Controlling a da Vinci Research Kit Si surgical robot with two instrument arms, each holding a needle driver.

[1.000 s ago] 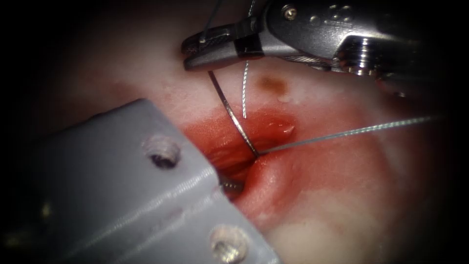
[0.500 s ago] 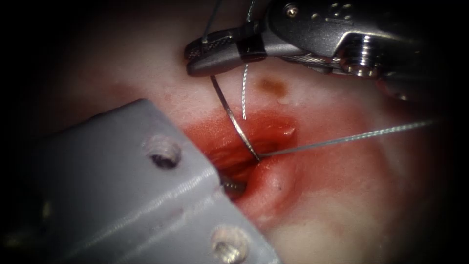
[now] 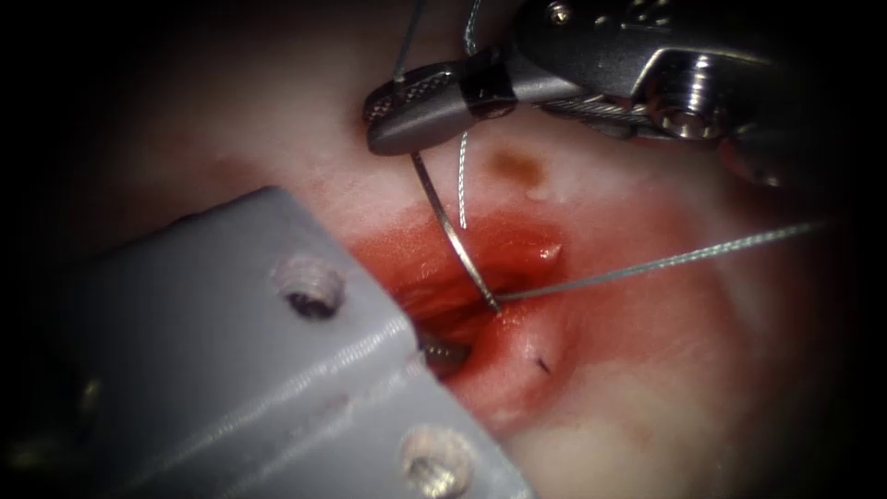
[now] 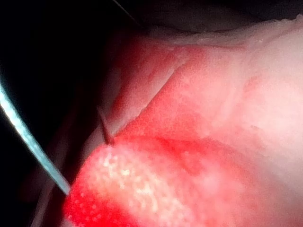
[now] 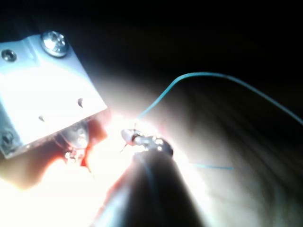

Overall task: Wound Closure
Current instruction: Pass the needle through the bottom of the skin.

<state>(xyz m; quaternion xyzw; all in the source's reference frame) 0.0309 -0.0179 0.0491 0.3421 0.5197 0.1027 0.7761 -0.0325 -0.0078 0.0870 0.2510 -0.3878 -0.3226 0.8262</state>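
Two claws are at work over the tissue (image 3: 702, 370). The right claw (image 3: 407, 106) reaches in from the upper right of the endoscope view with its jaws clamped on the needle (image 3: 453, 231) near its trailing end. From that grip the needle curves down and to the right, across the pale skin above the cut (image 3: 462, 305), and its body enters the tissue at the cut's right lip. A small dark point, the needle tip (image 3: 543, 366), pokes out of the reddened tissue just beyond, on the right side of the cut. In the left wrist view the thread (image 4: 33, 146) shows as a bright curved band meeting the red tissue (image 4: 213, 142).

The left claw (image 3: 443, 351) sits in the cut's lower part, mostly hidden behind its own grey housing (image 3: 277, 370); whether its jaws are apart or closed cannot be told, nor whether it holds anything.

One strand of thread (image 3: 665, 261) runs from the needle's entry point out to the right across the tissue. A shorter strand hangs down from beside the right claw toward the cut, and further strands rise past that claw. Red fluid (image 3: 407, 254) stains the tissue around the cut. In the right wrist view the thread (image 5: 203, 78) arcs away from the right claw (image 5: 135, 137).
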